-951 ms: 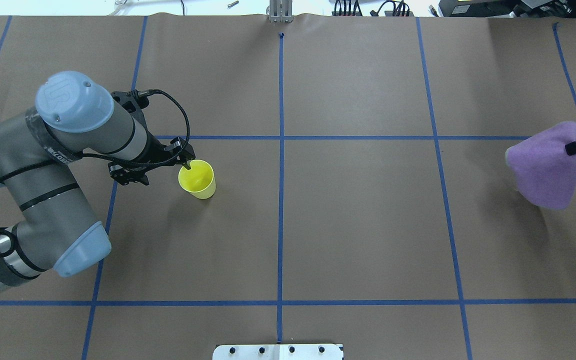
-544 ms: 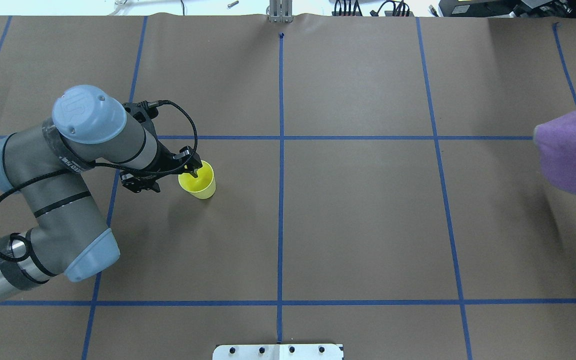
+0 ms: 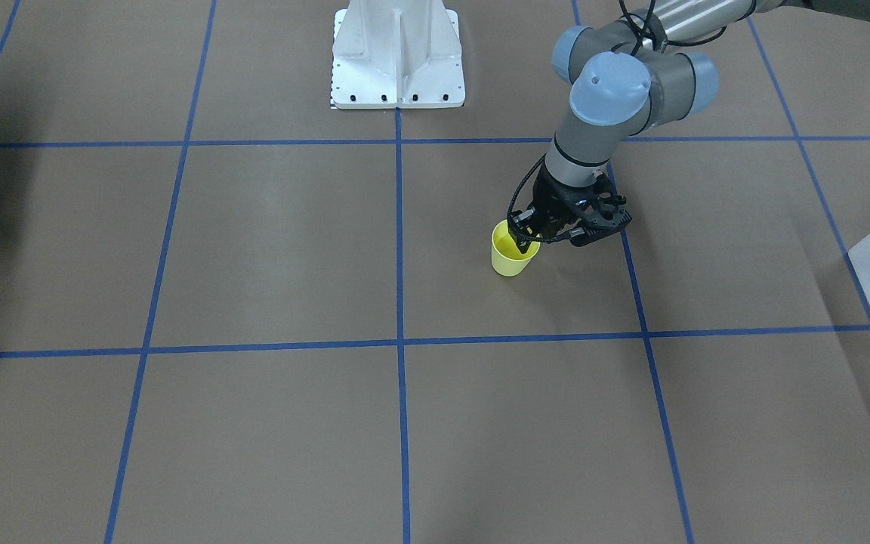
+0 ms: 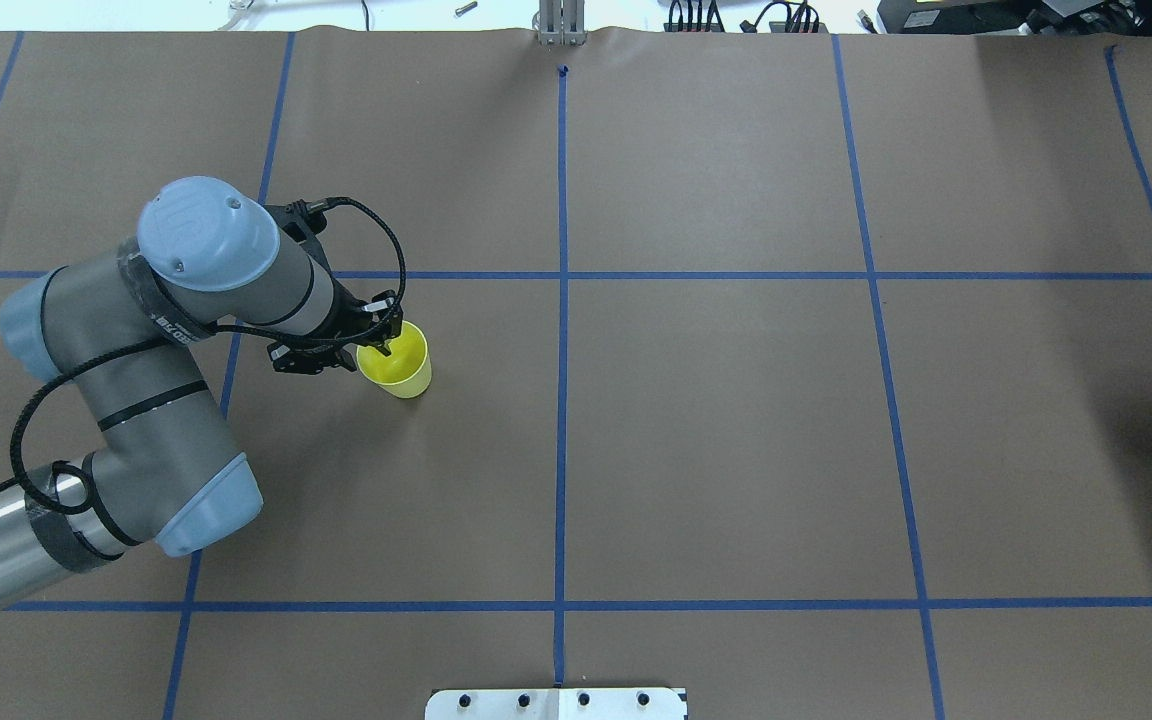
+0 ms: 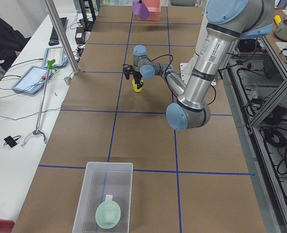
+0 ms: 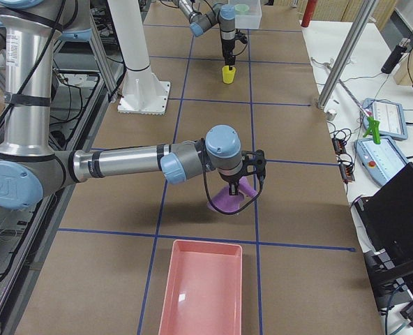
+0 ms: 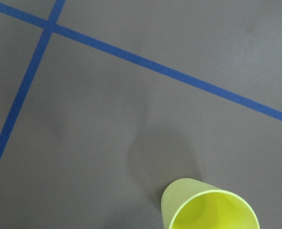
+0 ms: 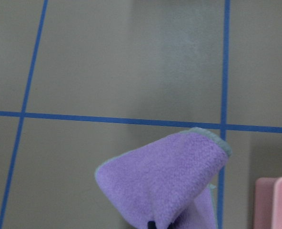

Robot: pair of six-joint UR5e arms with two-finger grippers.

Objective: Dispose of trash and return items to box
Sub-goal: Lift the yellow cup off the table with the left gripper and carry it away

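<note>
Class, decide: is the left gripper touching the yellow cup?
Cannot tell. Overhead and front-facing views show the left gripper with one jaw inside the rim of the yellow cup, but neither shows contact or gap plainly.

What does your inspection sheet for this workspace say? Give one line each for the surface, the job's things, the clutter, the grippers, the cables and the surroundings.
Surface: brown table cover with a blue tape grid.
Job's things: yellow cup upright on the table; green bowl already inside the clear bin.
Clutter: purple cloth hanging from the right gripper, near a pink tray.
Grippers: left gripper at the cup's rim, one finger inside, grip unclear; right gripper shut on the cloth.
Cables: black cable looped at the left wrist.
Surroundings: white pedestal; side desk with a tablet.
</note>
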